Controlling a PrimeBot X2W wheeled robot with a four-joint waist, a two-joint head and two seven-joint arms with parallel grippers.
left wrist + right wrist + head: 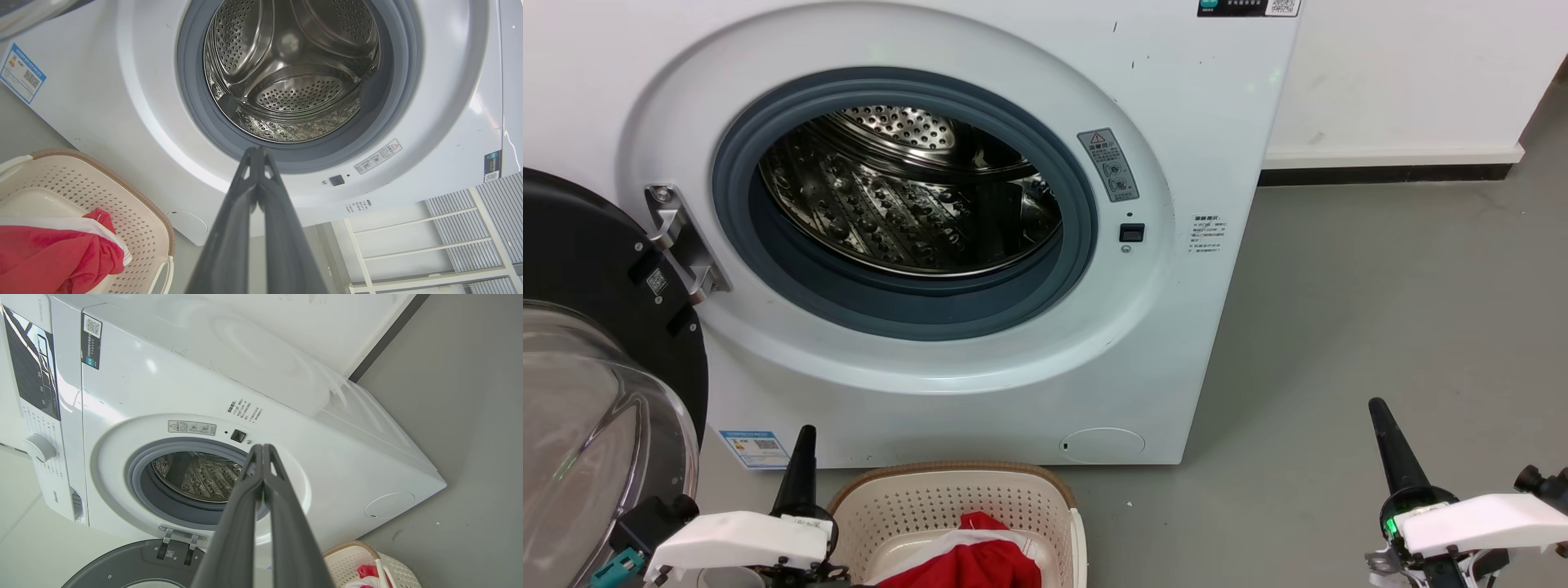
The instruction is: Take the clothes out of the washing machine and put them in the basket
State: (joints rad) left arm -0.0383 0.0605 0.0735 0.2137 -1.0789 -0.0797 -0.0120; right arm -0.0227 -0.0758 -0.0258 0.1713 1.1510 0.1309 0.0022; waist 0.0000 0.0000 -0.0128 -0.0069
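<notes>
The white washing machine (1192,122) stands with its door (596,343) swung open to the left, and its steel drum (907,196) looks bare inside. Below it on the floor sits the cream basket (947,498), holding red clothes (980,555) with white trim. The same clothes (53,253) fill the basket (135,212) in the left wrist view. My left gripper (805,437) is shut and holds nothing, just left of the basket. My right gripper (1379,408) is shut too, over the floor to the machine's right.
Grey floor (1380,310) stretches right of the machine up to a white wall with a dark skirting (1388,173). The open door's glass bowl (580,425) juts out at the lower left, close beside my left arm.
</notes>
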